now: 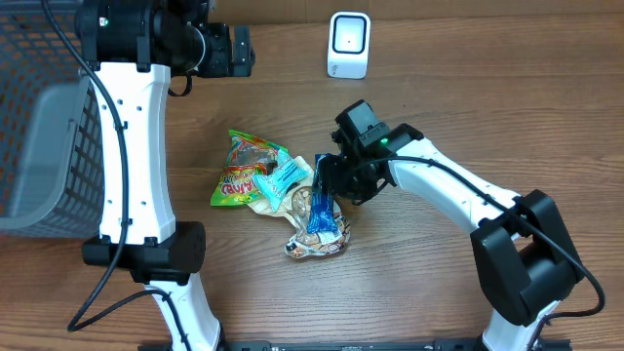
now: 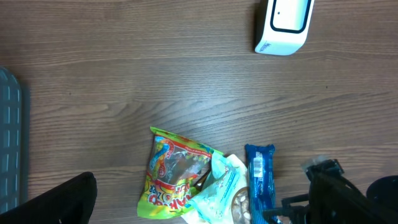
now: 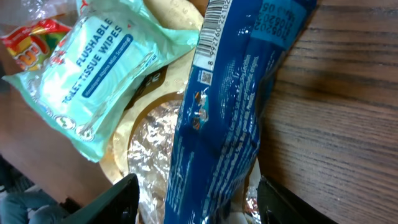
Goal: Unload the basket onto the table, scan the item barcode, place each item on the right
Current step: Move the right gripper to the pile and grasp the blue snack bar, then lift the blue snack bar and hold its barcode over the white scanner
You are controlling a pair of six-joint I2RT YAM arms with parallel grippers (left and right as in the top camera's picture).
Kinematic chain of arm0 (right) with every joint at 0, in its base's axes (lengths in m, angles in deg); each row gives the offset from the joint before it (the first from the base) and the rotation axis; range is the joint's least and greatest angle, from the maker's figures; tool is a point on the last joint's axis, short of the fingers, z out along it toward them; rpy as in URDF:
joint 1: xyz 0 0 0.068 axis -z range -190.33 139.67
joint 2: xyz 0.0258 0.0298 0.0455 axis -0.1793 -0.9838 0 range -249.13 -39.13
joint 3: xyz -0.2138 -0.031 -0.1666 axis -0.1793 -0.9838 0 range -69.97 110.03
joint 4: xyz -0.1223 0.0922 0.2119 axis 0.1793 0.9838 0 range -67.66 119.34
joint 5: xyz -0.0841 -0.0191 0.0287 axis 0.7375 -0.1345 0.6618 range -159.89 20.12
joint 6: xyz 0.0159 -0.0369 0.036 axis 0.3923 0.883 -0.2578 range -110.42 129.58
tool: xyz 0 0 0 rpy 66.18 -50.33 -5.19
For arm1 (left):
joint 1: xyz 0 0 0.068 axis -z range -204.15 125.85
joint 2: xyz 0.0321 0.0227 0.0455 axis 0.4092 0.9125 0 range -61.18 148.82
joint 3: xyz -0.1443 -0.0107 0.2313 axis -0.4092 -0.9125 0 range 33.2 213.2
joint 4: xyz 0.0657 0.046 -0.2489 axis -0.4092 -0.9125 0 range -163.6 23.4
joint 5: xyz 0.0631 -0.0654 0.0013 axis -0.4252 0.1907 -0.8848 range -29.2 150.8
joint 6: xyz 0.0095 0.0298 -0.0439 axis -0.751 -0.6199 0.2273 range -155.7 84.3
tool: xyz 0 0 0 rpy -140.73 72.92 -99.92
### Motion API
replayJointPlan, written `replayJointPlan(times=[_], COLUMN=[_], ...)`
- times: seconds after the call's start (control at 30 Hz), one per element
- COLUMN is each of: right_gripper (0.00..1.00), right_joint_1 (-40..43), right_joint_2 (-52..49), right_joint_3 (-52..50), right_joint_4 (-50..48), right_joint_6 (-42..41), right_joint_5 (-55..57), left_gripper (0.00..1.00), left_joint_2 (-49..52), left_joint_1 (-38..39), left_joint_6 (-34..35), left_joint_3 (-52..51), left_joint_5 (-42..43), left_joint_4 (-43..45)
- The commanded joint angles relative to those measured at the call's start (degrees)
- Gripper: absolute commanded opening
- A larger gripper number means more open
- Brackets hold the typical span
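The blue snack packet [image 1: 320, 208] is lying on top of a small pile near the middle of the worktop [image 1: 468, 107]. It is resting partly on a foil-lined wrapper [image 1: 314, 244] and just beside a pale green wipes pack [image 1: 283, 175]. Its long axis is running from the near edge toward the far edge. The end carrying the barcode [image 3: 214, 31] is pointing away, toward the side where the white scanner [image 1: 348, 44] is standing. The barcode is facing upward.

The right end effector [image 1: 329, 183] is hanging over the packet. In the right wrist view, its fingers [image 3: 115, 202] are standing apart on either side of the packet, with the left one clearly off it, so it is gripping nothing. The left end effector [image 1: 239, 51] is hovering at the far side, well apart from the pile, and is spread wide and empty.

A gummy bag [image 1: 244, 171] is lying at the pile's left edge. A grey basket [image 1: 44, 127] is sitting at the far left.
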Motion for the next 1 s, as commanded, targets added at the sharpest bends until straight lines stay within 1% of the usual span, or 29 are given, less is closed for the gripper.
replayJointPlan(times=[0.0,0.1,0.17,0.27,0.3,0.33,0.4,0.43,0.5,0.67,0.77,0.87,0.93,0.97], right_gripper=[0.62,0.61,0.55,0.43,0.37,0.26,0.08,0.04,0.04,0.04,0.04,0.04,0.04,0.04], right_joint_1=[0.11,0.83,1.73,2.56,2.56,2.6,3.1,3.76,4.76,7.3,8.28,8.37,8.28,8.09], right_joint_2=[-2.91,-4.92,-5.7,-6.19,-6.16,-6.16,-6.14,-5.9,-4.87,-0.48,1.95,2.86,2.86,2.86], right_joint_3=[0.07,0.07,0.07,0.07,0.07,0.09,0.63,1.22,1.7,2.36,2.51,2.82,3.39,3.78], right_joint_4=[-0.81,-1.84,-2.54,-3.3,-3.28,-3.28,-2.84,-2.62,-2.62,-2.67,-2.64,-2.67,-2.64,-2.67], right_joint_6=[-1.4,-2.16,-2.16,-2.16,-2.14,-2.16,-2.12,-1.84,-0.59,10.64,17.07,18.18,20.76,21.22], right_joint_5=[1.53,0.02,-1.36,-2.75,-2.75,-2.78,-3.41,-3.89,-4.07,-3.13,0.61,10.84,18.45,24.17], left_gripper=[1.0,1.0,1.0,1.0,1.0,1.0,1.0,1.0,1.0,1.0,1.0,1.0,1.0,1.0], left_joint_2=[0.44,0.44,0.44,0.44,0.44,0.44,0.44,0.44,0.44,0.44,0.44,0.44,0.44,0.44], left_joint_1=[-0.24,-0.22,-0.24,-0.24,-0.24,-0.24,-0.24,-0.24,-0.24,-0.24,-0.24,-0.24,-0.24,-0.24], left_joint_6=[0.83,0.83,0.83,0.83,0.83,0.81,0.81,0.81,0.81,0.81,0.81,0.81,0.81,0.81], left_joint_3=[0.85,0.85,0.85,0.85,0.85,0.85,0.85,0.85,0.85,0.85,0.85,0.85,0.85,0.85], left_joint_5=[0.48,0.48,0.48,0.46,0.46,0.44,0.44,0.42,0.44,0.44,0.44,0.44,0.44,0.44], left_joint_4=[0.2,0.2,0.22,0.22,0.22,0.22,0.22,0.2,0.22,0.22,0.22,0.22,0.22,0.22])
